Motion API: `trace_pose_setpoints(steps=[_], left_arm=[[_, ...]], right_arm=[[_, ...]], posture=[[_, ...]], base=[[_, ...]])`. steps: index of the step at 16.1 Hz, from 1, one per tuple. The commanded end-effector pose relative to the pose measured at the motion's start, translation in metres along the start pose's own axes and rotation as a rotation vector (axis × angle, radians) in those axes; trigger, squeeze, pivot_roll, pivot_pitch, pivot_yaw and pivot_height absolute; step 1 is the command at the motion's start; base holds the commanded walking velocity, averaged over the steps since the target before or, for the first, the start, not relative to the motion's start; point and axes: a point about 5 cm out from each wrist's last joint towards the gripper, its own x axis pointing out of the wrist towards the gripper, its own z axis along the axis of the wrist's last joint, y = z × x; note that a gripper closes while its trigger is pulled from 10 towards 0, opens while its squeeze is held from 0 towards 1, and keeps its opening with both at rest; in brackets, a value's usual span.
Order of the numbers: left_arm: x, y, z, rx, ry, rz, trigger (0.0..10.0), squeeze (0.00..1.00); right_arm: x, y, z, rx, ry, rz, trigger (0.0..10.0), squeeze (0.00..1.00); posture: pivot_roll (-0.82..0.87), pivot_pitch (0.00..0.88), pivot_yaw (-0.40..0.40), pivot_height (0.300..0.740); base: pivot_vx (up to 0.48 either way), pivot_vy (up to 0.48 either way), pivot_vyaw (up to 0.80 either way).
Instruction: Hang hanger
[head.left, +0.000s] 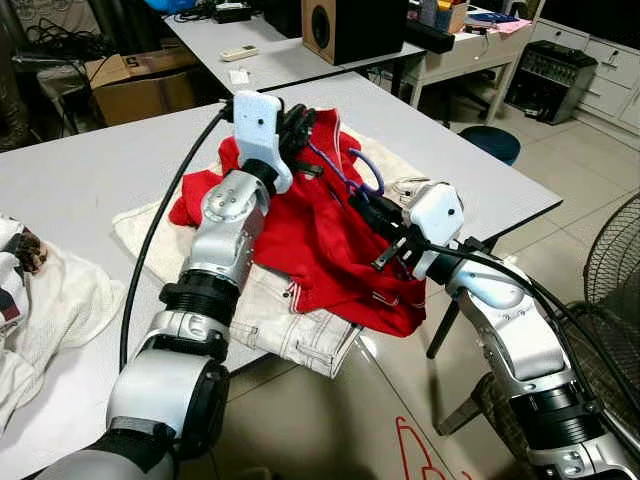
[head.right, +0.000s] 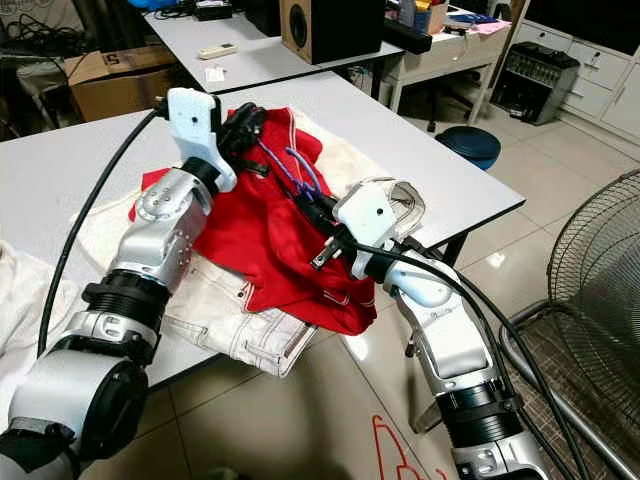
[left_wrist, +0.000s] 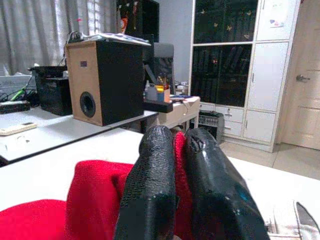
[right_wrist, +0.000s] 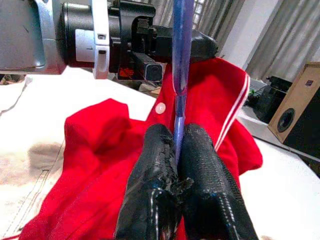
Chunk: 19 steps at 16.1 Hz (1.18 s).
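Observation:
A red shirt (head.left: 322, 240) lies bunched on the grey table (head.left: 80, 180), partly draped over its front edge. A thin blue-purple hanger (head.left: 345, 172) runs through the shirt's top, its hook (head.left: 373, 165) sticking up. My left gripper (head.left: 296, 126) is at the shirt's far end, shut on the red collar fabric (left_wrist: 180, 150). Near the shirt's right side, my right gripper (right_wrist: 176, 136) is shut on the hanger's thin bar (right_wrist: 179, 75), which rises straight out from between the fingers. The rest of the hanger is visible at the shirt's top, between my grippers.
Pale jeans (head.left: 292, 328) and a cream cloth (head.left: 140, 228) lie under the shirt; white garments (head.left: 50, 300) sit at the table's left. A fan (head.left: 612, 270) stands on the right, a blue stool (head.left: 490, 143) beyond the table, a speaker (head.left: 340, 28) on the far desk.

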Motion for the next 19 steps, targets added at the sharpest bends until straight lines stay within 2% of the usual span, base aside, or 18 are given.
trace_pose_setpoints(steps=[1, 4, 9, 11, 13, 16, 19], left_arm=[[0.001, 0.005, 0.0, -0.004, 0.015, 0.025, 0.0, 0.0], [0.0, 0.009, 0.005, -0.003, -0.007, 0.018, 0.0, 0.0], [0.001, 0.011, 0.031, -0.049, -0.125, -0.017, 0.0, 0.0], [0.001, 0.012, 0.039, -0.059, -0.158, -0.021, 0.0, 0.0], [-0.001, 0.009, 0.045, -0.044, -0.183, -0.043, 0.0, 0.0], [-0.002, 0.006, 0.046, -0.043, -0.182, -0.06, 0.0, 0.0], [-0.008, -0.012, 0.037, -0.045, -0.13, -0.191, 0.0, 0.0]], right_arm=[[0.0, -0.003, 0.005, -0.022, -0.023, 0.001, 10.0, 0.0], [0.001, -0.002, 0.004, -0.02, -0.016, 0.005, 10.0, 0.0], [0.002, 0.001, -0.003, -0.001, 0.024, 0.013, 10.0, 0.0], [0.002, 0.001, -0.006, 0.037, 0.046, -0.002, 10.0, 0.0], [0.003, 0.0, -0.008, 0.152, 0.057, -0.037, 10.0, 0.0], [0.004, -0.001, -0.006, 0.191, 0.039, -0.056, 10.0, 0.0], [0.007, -0.009, 0.005, 0.219, -0.016, -0.114, 10.0, 0.0]], posture=[[0.01, 0.0, 0.044, 0.74], [0.01, 0.0, 0.042, 0.74], [0.01, 0.0, 0.037, 0.74], [0.01, 0.0, 0.037, 0.74], [0.01, 0.0, 0.038, 0.74], [0.01, 0.0, 0.038, 0.74], [0.01, 0.0, 0.04, 0.74]], base=[[0.0, 0.0, 0.0], [0.0, 0.0, 0.0], [0.0, 0.0, 0.0], [0.0, 0.0, 0.0], [0.0, 0.0, 0.0], [0.0, 0.0, 0.0], [0.0, 0.0, 0.0]])
